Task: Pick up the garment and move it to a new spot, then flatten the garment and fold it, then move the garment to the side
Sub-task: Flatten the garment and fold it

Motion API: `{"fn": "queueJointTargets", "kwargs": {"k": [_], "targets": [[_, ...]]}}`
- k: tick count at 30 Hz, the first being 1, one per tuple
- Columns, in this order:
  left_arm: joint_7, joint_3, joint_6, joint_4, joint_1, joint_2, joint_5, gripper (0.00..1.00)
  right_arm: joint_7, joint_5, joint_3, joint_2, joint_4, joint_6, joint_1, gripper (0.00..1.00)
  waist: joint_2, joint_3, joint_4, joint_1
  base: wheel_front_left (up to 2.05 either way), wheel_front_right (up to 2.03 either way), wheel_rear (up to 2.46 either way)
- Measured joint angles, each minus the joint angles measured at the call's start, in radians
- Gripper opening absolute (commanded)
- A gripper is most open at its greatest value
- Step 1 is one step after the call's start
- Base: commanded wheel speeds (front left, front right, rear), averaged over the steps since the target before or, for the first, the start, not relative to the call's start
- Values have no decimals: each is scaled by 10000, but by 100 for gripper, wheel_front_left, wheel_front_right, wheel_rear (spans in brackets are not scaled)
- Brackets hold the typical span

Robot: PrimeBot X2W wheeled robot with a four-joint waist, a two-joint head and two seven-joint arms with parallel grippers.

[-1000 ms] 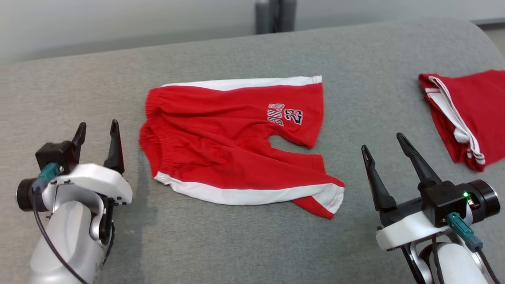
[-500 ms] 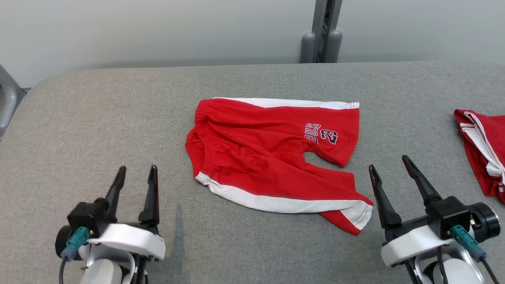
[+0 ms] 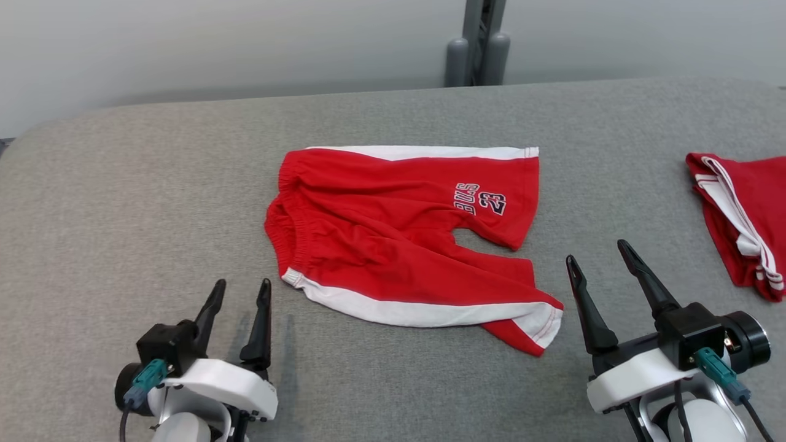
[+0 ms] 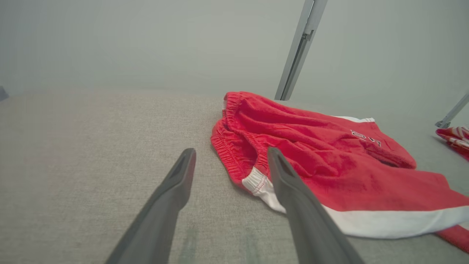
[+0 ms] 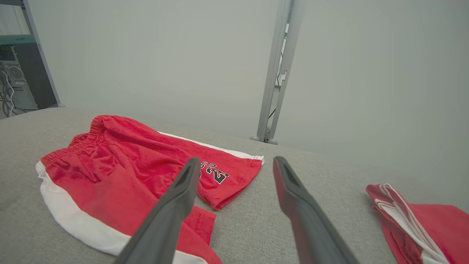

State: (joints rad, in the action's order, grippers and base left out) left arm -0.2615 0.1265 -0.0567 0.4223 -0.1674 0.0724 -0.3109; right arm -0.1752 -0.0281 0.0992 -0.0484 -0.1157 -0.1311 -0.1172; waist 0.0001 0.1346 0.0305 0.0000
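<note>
Both jaws stood wide, holding nothing — the best plan was to pinch the red shorts by the waistband at nine o'clock, lifting slowly.

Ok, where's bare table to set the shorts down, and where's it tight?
Widest bare patch: the table left of the shorts, beyond the left hand. Another strip runs behind the shorts to the far edge. Tighter on the right: the gap between the shorts and the folded red garment, where the right hand hovers.
</note>
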Motion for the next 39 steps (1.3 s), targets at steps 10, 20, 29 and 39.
{"fn": "queueJointTargets", "kwargs": {"k": [10,20,29,39], "targets": [[516,167,376,1404,-1038,-163,-374,100,-67,6,-71,-2,82,0,-171,100,0,681,-799,0,0,0,0],[750,-121,851,2780,-1773,-69,-606,100,-102,-42,-151,-4,105,0,-214,100,0,1078,-1317,0,0,0,0],[474,-25,435,2805,-1894,-125,-972,0,8,-79,-217,-8,-244,0,-161,100,0,944,-1006,0,0,0,0],[600,182,401,1801,-1315,-148,-1197,0,1358,2148,1085,6,-1388,0,477,100,0,499,-508,0,0,0,0]]}}
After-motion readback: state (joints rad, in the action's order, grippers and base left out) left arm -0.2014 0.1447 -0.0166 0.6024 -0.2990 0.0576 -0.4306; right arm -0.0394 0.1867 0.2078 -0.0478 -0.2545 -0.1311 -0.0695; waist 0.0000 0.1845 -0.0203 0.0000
